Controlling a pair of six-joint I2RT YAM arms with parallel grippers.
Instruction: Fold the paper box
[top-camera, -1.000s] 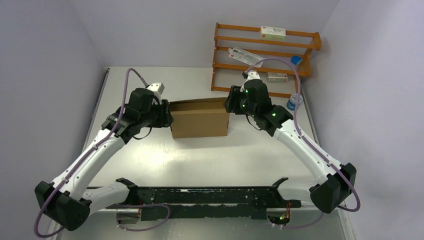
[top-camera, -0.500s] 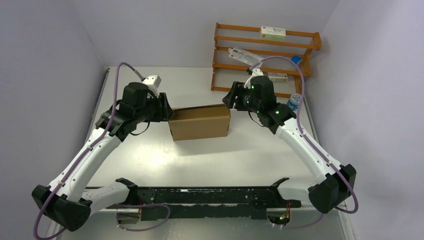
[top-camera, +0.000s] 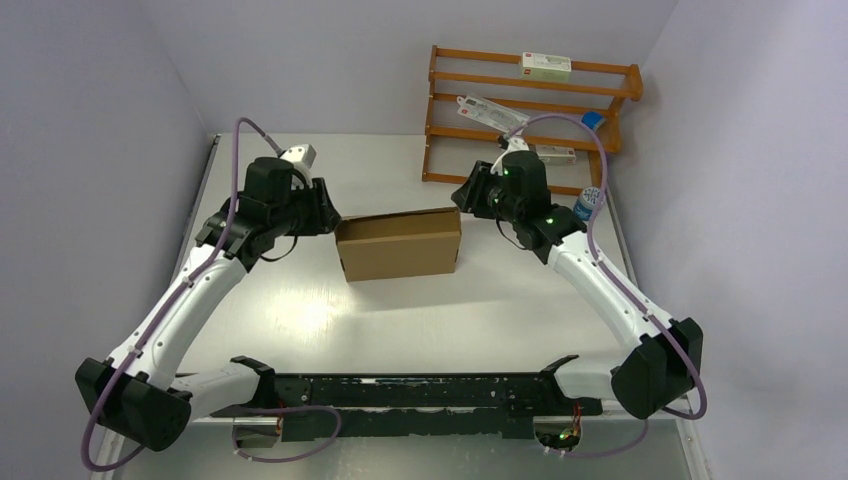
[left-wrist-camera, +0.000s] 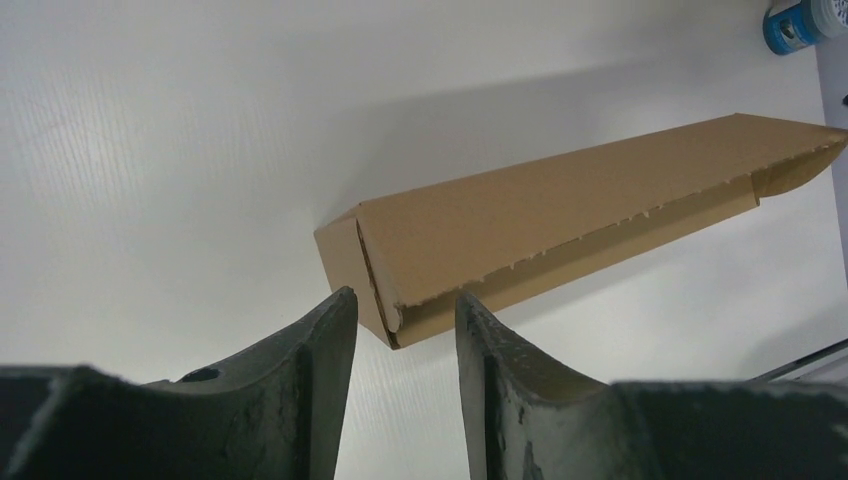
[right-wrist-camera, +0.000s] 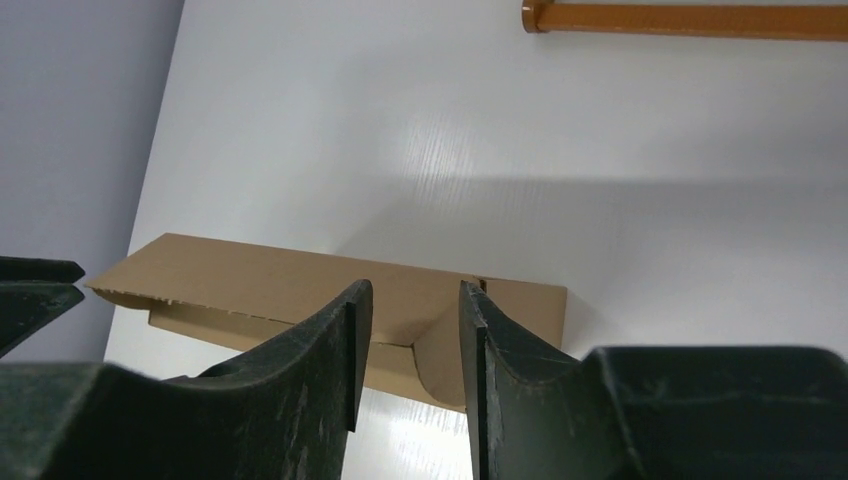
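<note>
So the left gripper (left-wrist-camera: 403, 300) and right gripper (right-wrist-camera: 413, 290) both hang with jaws parted beside the paper box (top-camera: 400, 243), gripping nothing. The lid edge (left-wrist-camera: 560, 255) looks untucked, so it might spring open.

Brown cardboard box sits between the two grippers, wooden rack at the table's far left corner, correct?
No. The wooden rack stands at the far right corner, as the top external view shows. The brown cardboard box does sit between the left gripper and the right gripper.
</note>
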